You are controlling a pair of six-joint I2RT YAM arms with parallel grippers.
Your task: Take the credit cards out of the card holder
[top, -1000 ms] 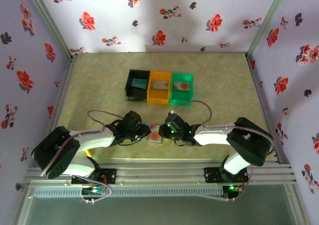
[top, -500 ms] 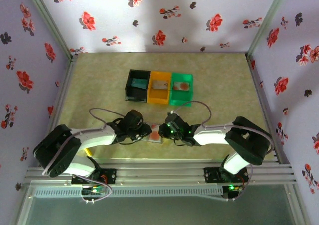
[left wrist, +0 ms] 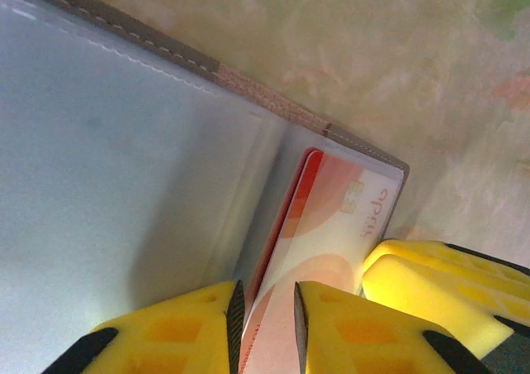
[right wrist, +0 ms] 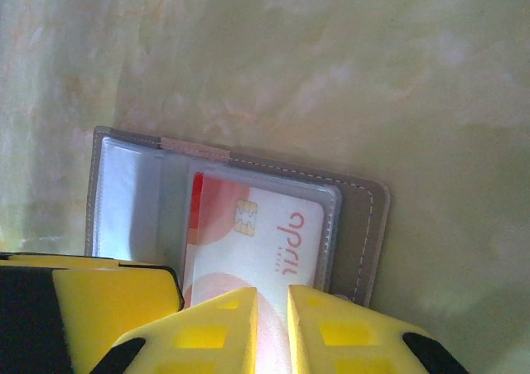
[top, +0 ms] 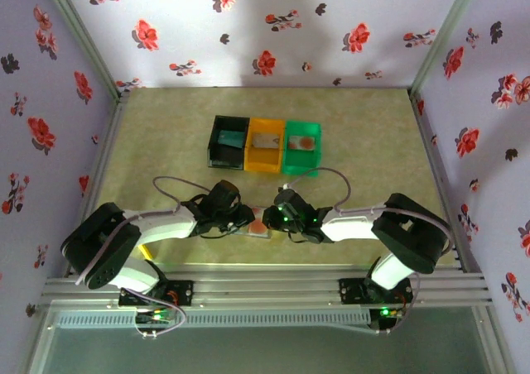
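Observation:
The grey card holder (right wrist: 358, 217) lies open on the table near the front edge (top: 258, 227), with both grippers meeting over it. A pale credit card (right wrist: 265, 225) with an orange-red round mark sits in its clear sleeve. In the left wrist view this card (left wrist: 331, 225) runs tilted between the fingers of my left gripper (left wrist: 267, 295), which is still partly open around its near edge. My right gripper (right wrist: 272, 295) is closing on the holder's near edge, just right of the left gripper's yellow finger (right wrist: 91, 295). The holder's other panel (left wrist: 124, 142) shows an empty clear sleeve.
Black (top: 217, 143), orange (top: 265, 165) and green (top: 301, 165) bins stand in a row behind the grippers. A blue-grey card (top: 229, 140) lies in the black bin, and a card lies in each of the other two. Flowered walls enclose the table.
My left arm has shifted a little to the right, toward the holder. The right gripper's fingers have drawn slightly closer together. The holder stays in place.

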